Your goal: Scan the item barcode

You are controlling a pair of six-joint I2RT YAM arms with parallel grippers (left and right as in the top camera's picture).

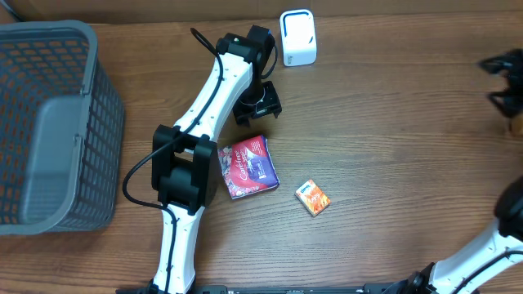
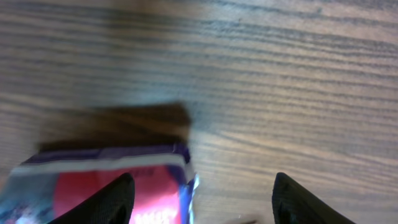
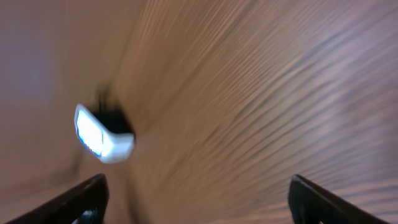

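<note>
A red and purple packet [image 1: 248, 167] lies flat on the wooden table, just below my left gripper [image 1: 258, 108]. In the left wrist view the packet [image 2: 106, 177] fills the lower left, partly behind my left finger [image 2: 115, 202]. That gripper [image 2: 202, 205] is open and holds nothing. A small orange box [image 1: 313, 198] lies to the right of the packet. The white scanner [image 1: 297, 37] stands at the back of the table. My right gripper [image 1: 505, 82] is at the far right edge. It [image 3: 199, 205] is wide open and empty, with the scanner [image 3: 102, 134] blurred ahead of it.
A large grey mesh basket [image 1: 98, 122] stands at the left edge of the table. The left arm [image 1: 204, 106] stretches from the front edge up toward the scanner. Bare wood lies between the orange box and the right gripper.
</note>
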